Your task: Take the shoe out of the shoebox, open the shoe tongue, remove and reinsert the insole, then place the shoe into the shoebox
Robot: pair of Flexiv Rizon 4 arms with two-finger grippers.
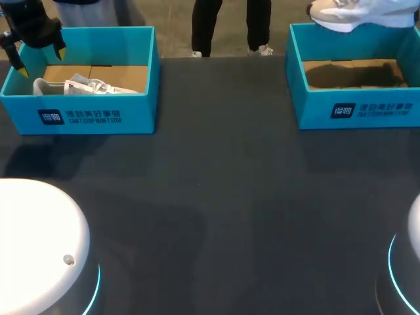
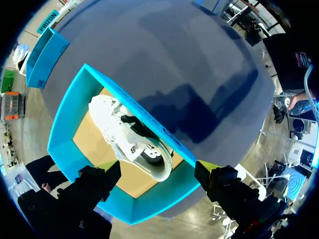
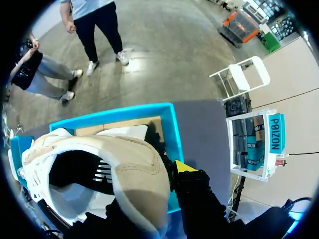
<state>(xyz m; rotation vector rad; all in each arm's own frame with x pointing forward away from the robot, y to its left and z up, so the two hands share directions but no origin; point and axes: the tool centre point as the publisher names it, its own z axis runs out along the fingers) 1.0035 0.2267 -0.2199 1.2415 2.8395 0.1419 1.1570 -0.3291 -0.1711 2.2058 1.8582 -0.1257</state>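
Two teal shoeboxes stand well apart on the dark desk (image 1: 216,197), the left shoebox (image 1: 98,118) near my left arm and the right shoebox (image 1: 354,111) near my right. My left jaws hang above the far outer corner of the left shoebox, spread wide with nothing between them; their yellow fingertips (image 2: 107,168) stand to either side of the white shoe (image 2: 129,142), which stands upright on the brown cardboard floor of that box, untouched. My right jaws grip the beige-toed shoe (image 1: 354,16) in the air over the far edge of the right shoebox. In the right wrist view this shoe fills the space at my fingers, with one yellow tip (image 3: 184,167) showing beside it and the other hidden behind the shoe.
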